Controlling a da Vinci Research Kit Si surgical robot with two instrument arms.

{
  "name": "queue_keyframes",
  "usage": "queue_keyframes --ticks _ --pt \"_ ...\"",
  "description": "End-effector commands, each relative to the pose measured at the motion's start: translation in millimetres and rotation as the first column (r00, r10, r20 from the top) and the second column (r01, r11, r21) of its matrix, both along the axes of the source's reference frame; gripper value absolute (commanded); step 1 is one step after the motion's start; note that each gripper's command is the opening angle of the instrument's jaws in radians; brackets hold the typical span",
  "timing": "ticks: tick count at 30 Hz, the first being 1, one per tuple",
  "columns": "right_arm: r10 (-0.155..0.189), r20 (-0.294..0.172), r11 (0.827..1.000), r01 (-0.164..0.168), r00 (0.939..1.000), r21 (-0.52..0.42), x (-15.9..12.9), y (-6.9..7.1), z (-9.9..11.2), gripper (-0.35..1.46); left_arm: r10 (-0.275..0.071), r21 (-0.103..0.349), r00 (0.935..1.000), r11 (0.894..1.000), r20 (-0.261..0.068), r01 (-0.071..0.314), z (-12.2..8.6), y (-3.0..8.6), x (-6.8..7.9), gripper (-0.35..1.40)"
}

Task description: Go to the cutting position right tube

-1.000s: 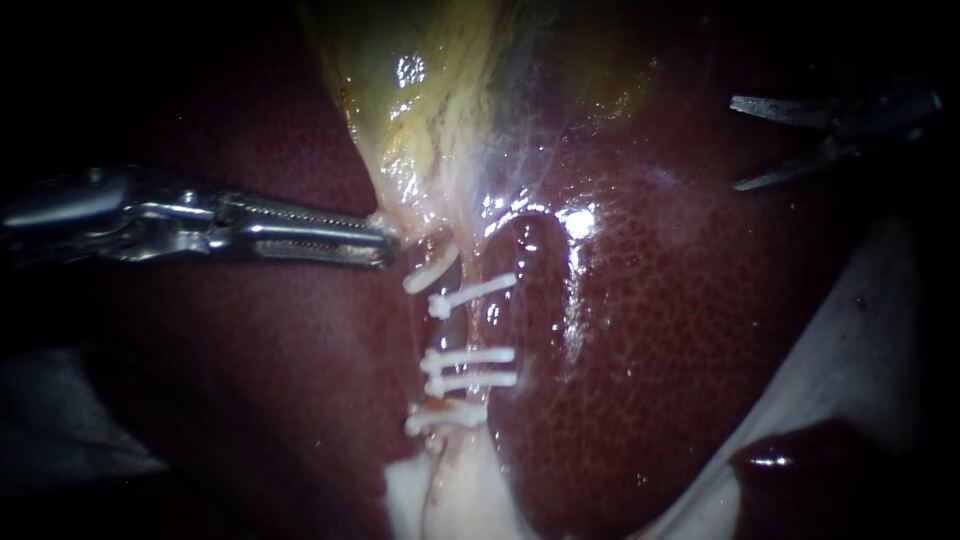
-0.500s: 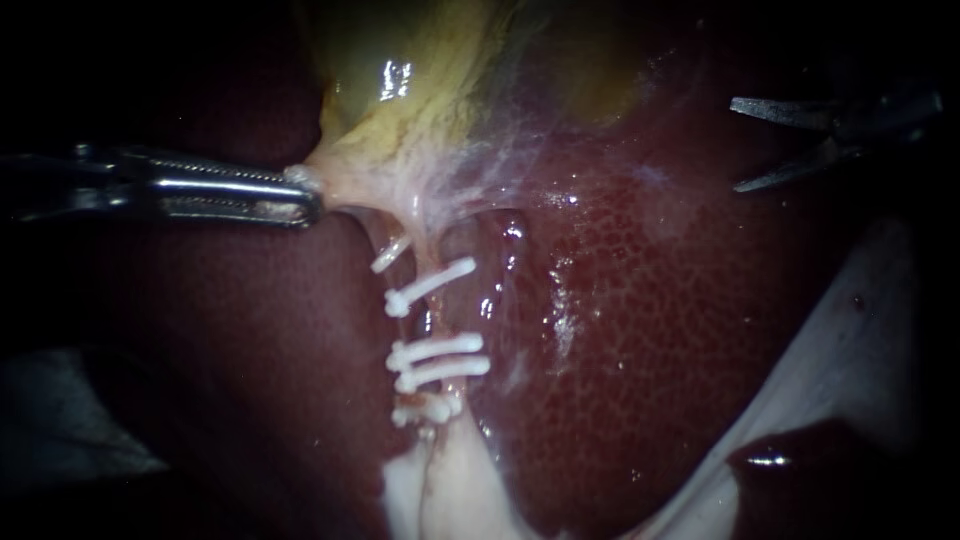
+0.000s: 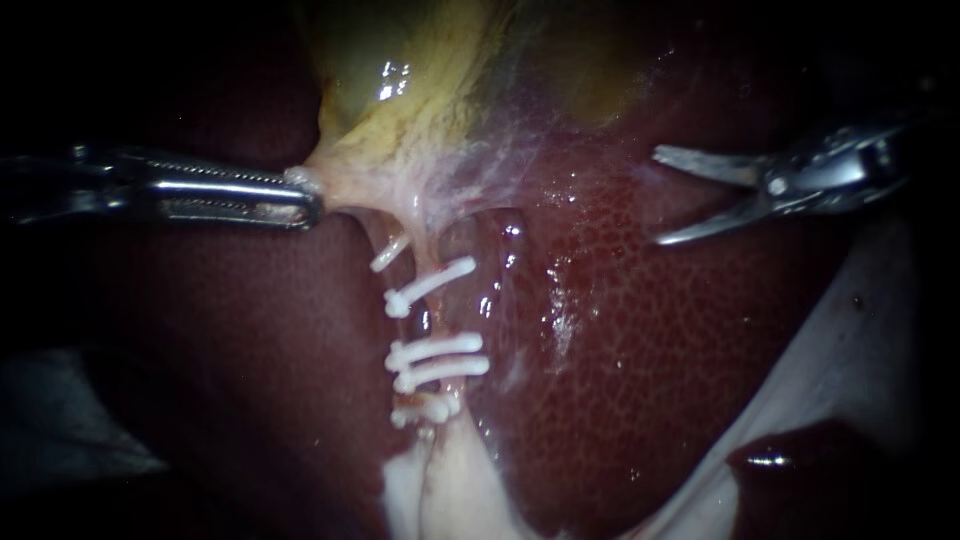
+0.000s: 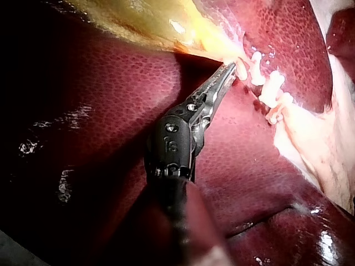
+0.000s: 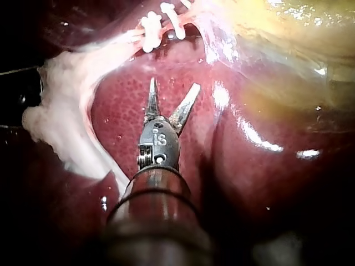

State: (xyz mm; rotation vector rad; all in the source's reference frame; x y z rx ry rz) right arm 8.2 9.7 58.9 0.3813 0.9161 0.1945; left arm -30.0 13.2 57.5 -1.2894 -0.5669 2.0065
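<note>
Dark red liver [image 3: 650,330] fills the background, its surface wet, glossy and finely mottled, with a pale sheet [image 3: 860,340] lying along its lower right edge.

Your left instrument [image 3: 300,205] has long, narrow, serrated steel jaws. They are clamped together on a pale tag of tissue at the narrow lower end of the gallbladder [image 3: 420,90], pulling it sideways into a point. The gallbladder itself is a yellow-green, shiny sac with thin, whitish, web-like strands spreading over its neck.

Your right instrument [image 3: 655,197] ends in two slim, pointed, slightly curved metal blades. They stand apart in a V with nothing between them, hovering over bare liver.

Below the gallbladder neck, the tubes [image 3: 432,322] run downward as thin pinkish cords, lying close together but with a dark gap between them, so that you can tell right from left. Several small white clips [image 3: 435,350], shaped like short ribbed bars, cross them. The open blades are well apart from these clips, off to their right. Below the clips the cords merge into soft white fatty tissue [image 3: 450,490].
</note>
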Motion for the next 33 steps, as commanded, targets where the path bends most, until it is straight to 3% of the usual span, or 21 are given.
queue_keyframes --ticks 1,9,18,23,33 --pt "0.000 -0.006 1.000 0.000 1.0000 0.025 0.7 -0.6 0.3 1.43 0.000 0.000 1.0000 1.000 0.000 0.000 -0.1 0.0 0.0 -0.35" --pt "-0.013 -0.050 0.981 0.023 0.9987 0.194 6.6 -5.7 3.8 1.43 -0.001 0.000 1.0000 1.000 -0.001 0.001 -0.1 -0.1 -0.1 -0.35" --pt "-0.044 -0.063 0.943 0.062 0.9970 0.326 10.6 -8.5 7.8 1.43 -0.002 -0.001 1.0000 1.000 -0.002 0.002 -0.2 -0.2 -0.2 -0.35" --pt "-0.055 -0.062 0.932 0.074 0.9965 0.354 11.9 -9.1 9.9 1.43 -0.003 -0.002 1.0000 1.000 -0.002 0.003 -0.1 -0.4 -0.2 -0.35" --pt "-0.077 -0.094 0.925 0.107 0.9925 0.365 13.4 -8.2 12.8 1.43 -0.003 -0.002 1.0000 1.000 -0.003 0.003 -0.1 -0.5 -0.3 -0.35"
